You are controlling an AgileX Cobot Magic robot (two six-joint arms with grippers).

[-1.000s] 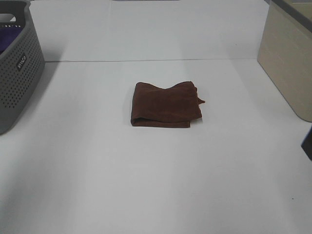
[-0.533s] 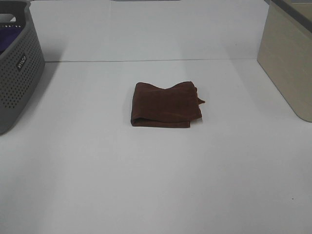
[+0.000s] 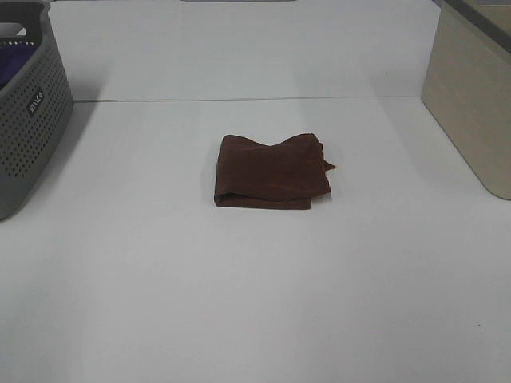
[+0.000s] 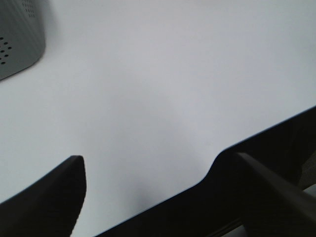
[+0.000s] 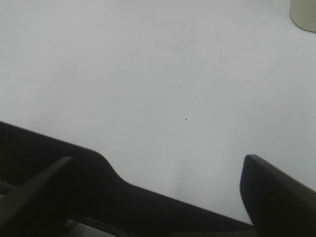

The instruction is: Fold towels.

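Observation:
A brown towel (image 3: 271, 171) lies folded into a small rectangle in the middle of the white table (image 3: 255, 303), with one corner poking out on its right side. Neither arm shows in the exterior high view. In the left wrist view my left gripper (image 4: 158, 197) is open and empty, its dark fingers (image 4: 49, 197) wide apart above the table's front edge. In the right wrist view my right gripper (image 5: 155, 197) is also open and empty, with its fingers (image 5: 276, 192) wide apart over bare table. The towel shows in neither wrist view.
A grey perforated basket (image 3: 28, 120) with something purple inside stands at the far left; its corner also shows in the left wrist view (image 4: 19, 39). A beige bin (image 3: 475, 96) stands at the far right, and its corner shows in the right wrist view (image 5: 303, 15).
A dark part of the right arm at the right edge of the exterior high view one second ago has left the view. The towel has not moved.

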